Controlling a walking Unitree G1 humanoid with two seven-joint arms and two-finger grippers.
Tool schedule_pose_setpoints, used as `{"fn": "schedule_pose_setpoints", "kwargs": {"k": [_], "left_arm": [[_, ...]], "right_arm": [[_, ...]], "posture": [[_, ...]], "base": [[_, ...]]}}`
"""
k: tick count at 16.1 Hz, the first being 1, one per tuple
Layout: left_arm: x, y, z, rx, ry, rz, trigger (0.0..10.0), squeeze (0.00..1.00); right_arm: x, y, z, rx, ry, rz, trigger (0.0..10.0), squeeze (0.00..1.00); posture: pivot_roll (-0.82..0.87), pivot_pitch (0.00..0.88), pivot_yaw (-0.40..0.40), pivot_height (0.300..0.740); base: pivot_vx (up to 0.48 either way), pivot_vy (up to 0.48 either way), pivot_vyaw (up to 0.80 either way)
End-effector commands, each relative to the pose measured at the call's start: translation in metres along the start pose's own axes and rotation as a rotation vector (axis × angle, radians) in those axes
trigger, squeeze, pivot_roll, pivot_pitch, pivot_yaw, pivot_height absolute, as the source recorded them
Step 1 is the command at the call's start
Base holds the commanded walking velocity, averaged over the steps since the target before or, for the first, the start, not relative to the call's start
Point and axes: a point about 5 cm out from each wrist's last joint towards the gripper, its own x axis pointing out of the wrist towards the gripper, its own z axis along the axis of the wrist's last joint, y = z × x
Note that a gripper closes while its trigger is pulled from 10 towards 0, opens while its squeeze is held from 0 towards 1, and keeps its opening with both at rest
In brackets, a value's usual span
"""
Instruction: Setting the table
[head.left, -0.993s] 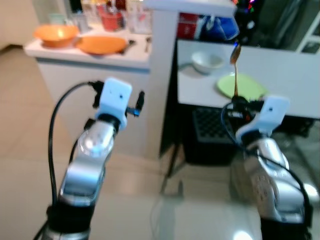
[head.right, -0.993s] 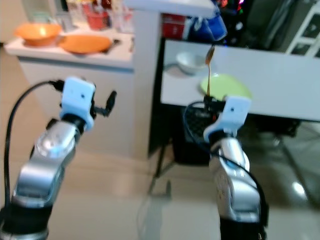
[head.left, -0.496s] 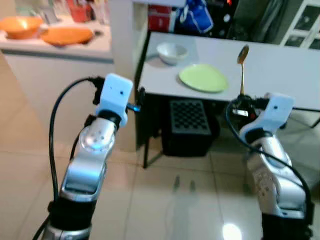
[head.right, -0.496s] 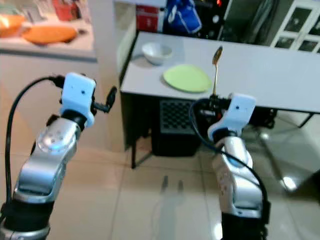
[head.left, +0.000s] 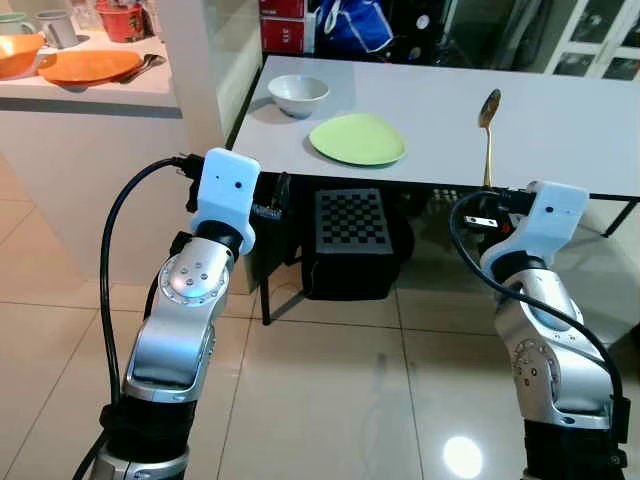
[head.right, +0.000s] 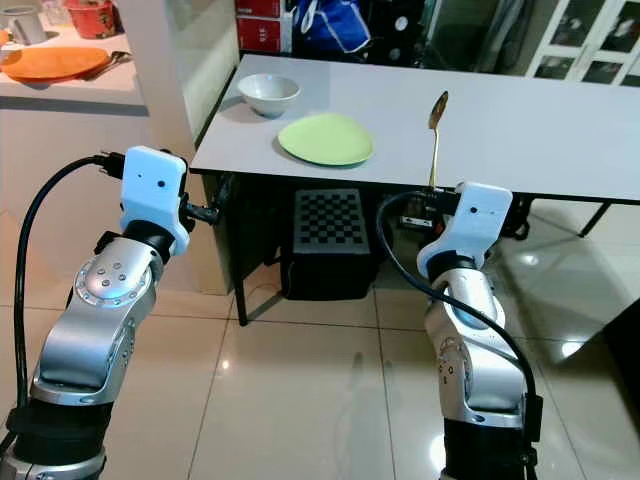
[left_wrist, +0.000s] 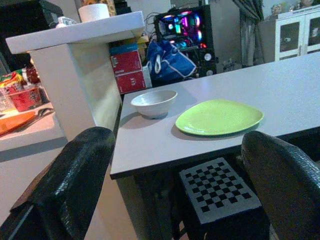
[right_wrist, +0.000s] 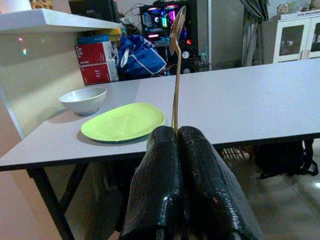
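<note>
Right wrist view is showing the right claw pinching a spoon upright by its handle, before the grey surface. A green plate and white bowl are sitting there. The left claw is hanging wide, gripping nothing.

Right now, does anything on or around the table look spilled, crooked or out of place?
Nothing stands out. The bowl and green plate sit flat on the table, apart from each other, with no spill. The right hand holds a spoon upright, short of the table. The left hand is open.
</note>
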Motion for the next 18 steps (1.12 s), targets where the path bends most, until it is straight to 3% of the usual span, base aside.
{"fn": "schedule_pose_setpoints", "kwargs": {"k": [1, 18], "left_arm": [[-0.0005, 0.0025, 0.0045, 0.007, -0.024, -0.003, 10.0, 0.0], [-0.0033, 0.0005, 0.0034, 0.01, -0.036, -0.023, 10.0, 0.0]], "right_arm": [[0.0013, 0.0061, 0.0102, 0.008, -0.039, 0.018, 10.0, 0.0], [-0.001, 0.0141, 0.0006, 0.014, 0.009, 0.08, 10.0, 0.0]], "posture": [[0.02, 0.0, -0.03, 0.74], [0.02, 0.0, -0.04, 0.74]], "base": [[0.274, 0.0, 0.0], [0.406, 0.0, 0.0]]}}
